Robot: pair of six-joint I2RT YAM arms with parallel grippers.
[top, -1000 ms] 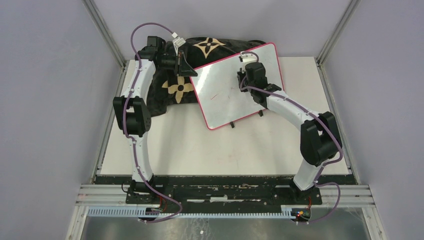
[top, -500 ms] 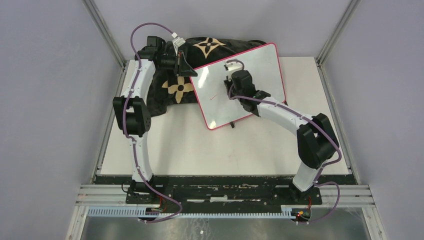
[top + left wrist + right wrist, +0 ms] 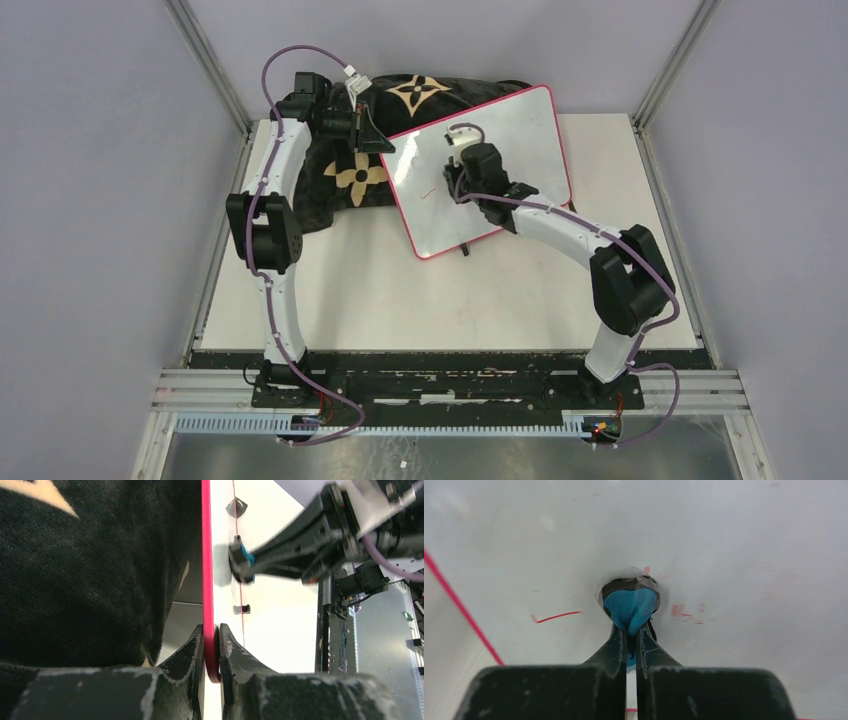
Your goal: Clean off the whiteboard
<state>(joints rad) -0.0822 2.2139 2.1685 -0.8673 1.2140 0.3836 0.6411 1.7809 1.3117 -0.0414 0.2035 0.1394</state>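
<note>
The whiteboard (image 3: 520, 135) stands in the upper middle of the top view, turned at an angle, its small black feet on the desk (image 3: 380, 290) and its back toward the black flower-patterned cushion (image 3: 350, 175). Whether it leans on the cushion cannot be told. Its glossy face is mostly white. In the right wrist view a short red stroke (image 3: 555, 616) lies left of centre, near the pink frame, and faint red smudges (image 3: 679, 611) sit to the right.

The right end effector (image 3: 630, 630) is closed on a small blue eraser (image 3: 630, 607), which is pressed flat against the board between the stroke and the smudges. The left end effector (image 3: 212, 635) is clamped on the pink frame (image 3: 206, 555) at the board's upper left edge in the top view, steadying it.

The job looks close to done, with the stroke and the smudges left to wipe.

The risks come from the thin holds. The left fingers pinch only the narrow rim, so a hard push from the eraser could pivot the board or pull the frame out of that grip and tip it back. The eraser is held by a slim tab, so dragging it sideways under pressure could twist it between the fingers or pull it free. The stroke also lies close to the frame, so a wipe carried too far left could run off the edge.
</note>
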